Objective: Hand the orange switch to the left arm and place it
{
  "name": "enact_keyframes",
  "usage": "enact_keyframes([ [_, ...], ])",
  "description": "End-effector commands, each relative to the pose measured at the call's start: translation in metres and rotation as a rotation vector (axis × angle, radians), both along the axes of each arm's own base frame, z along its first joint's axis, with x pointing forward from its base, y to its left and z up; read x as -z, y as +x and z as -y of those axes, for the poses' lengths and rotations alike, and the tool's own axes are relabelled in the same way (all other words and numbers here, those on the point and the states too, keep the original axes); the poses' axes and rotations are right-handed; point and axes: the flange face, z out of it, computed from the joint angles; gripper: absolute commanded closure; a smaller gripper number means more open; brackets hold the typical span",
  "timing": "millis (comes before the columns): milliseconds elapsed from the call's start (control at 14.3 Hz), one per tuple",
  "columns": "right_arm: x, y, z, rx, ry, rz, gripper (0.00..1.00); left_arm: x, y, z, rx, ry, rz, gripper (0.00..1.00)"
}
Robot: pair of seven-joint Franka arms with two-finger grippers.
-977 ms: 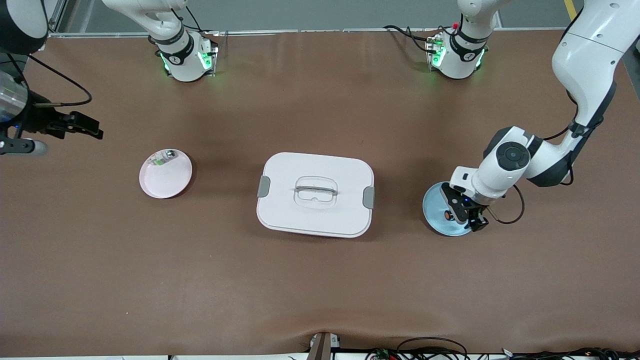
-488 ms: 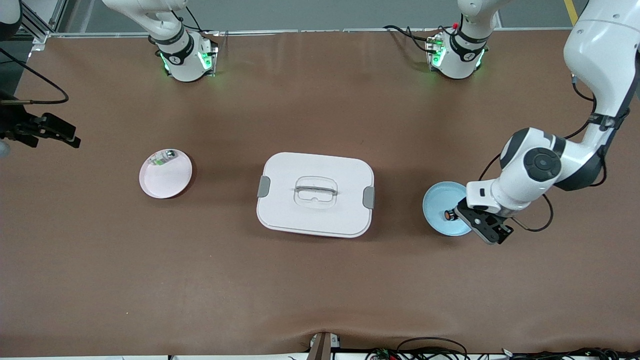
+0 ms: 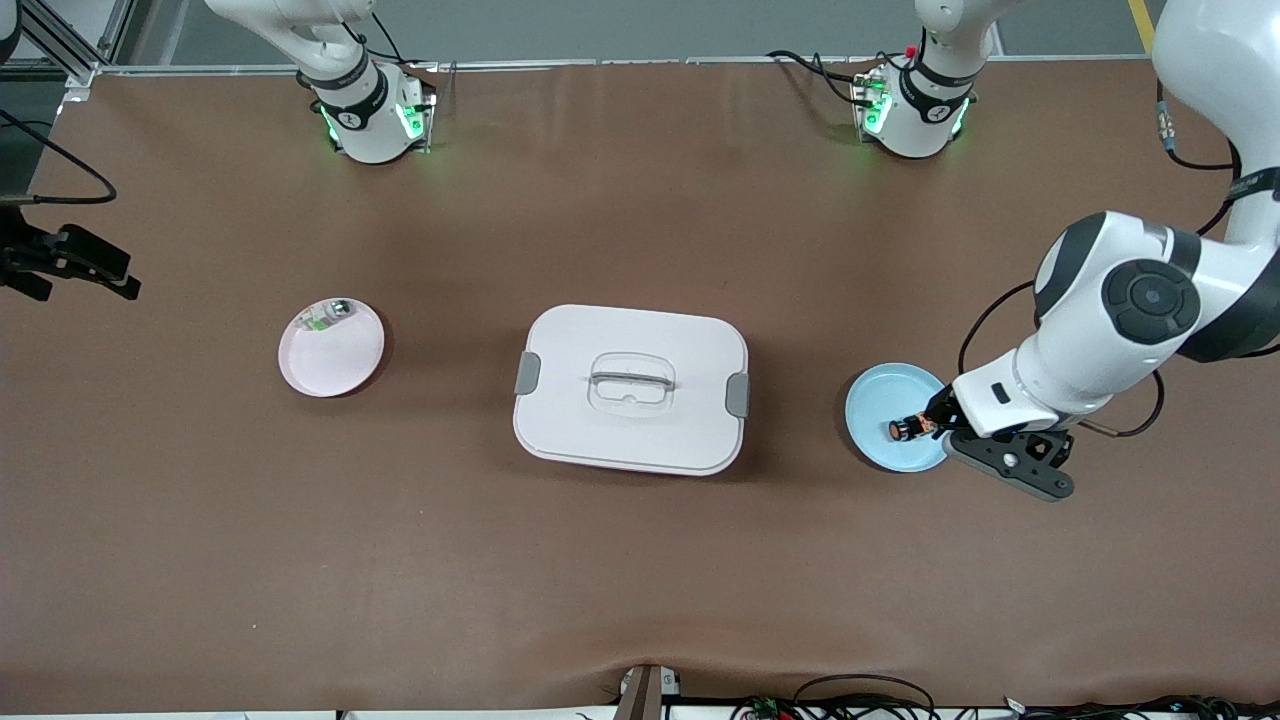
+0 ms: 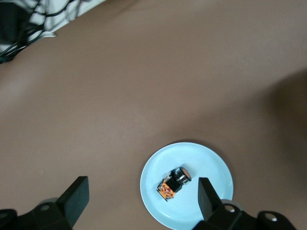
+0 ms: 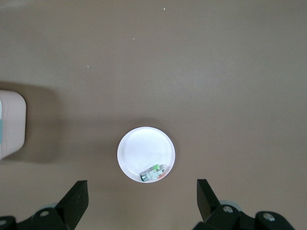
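Note:
The orange switch (image 3: pixel 908 428) (image 4: pixel 173 182) lies on its side on a light blue plate (image 3: pixel 880 405) (image 4: pixel 213 165) toward the left arm's end of the table. My left gripper (image 3: pixel 1000 455) (image 4: pixel 141 199) hovers over that plate's edge, open and empty, with the switch well below the fingers. The white box (image 3: pixel 630 388) stands in the middle of the table, its corner (image 5: pixel 9 124) showing in the right wrist view. My right gripper (image 3: pixel 95 270) (image 5: pixel 141 199) hangs open and empty at the right arm's end of the table.
A pink-white plate (image 3: pixel 335 365) (image 5: pixel 141 146) toward the right arm's end holds a whitish-green small part (image 3: pixel 325 318) (image 5: pixel 153 173). Both arm bases (image 3: pixel 370 115) (image 3: pixel 915 110) stand at the table's back edge. Cables (image 3: pixel 860 695) lie along the front edge.
My left gripper has drawn up and away from the blue plate toward its own end of the table, leaving the switch lying there. The right gripper has pulled back toward the table's edge.

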Motion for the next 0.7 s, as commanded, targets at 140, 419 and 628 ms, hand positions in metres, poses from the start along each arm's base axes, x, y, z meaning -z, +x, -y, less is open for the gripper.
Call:
enact_keyframes([
  [140,0.005,-0.014,0.005,-0.012,-0.001,-0.016,0.00,-0.055,-0.027,0.029,-0.245,0.015,0.011,0.00],
  [419,0.004,-0.020,-0.004,0.097,0.003,-0.014,0.00,-0.103,-0.039,0.025,-0.318,0.005,0.021,0.00],
  [628,0.001,-0.032,-0.006,0.095,0.004,-0.020,0.00,-0.131,-0.051,0.012,-0.408,-0.072,0.004,0.00],
])
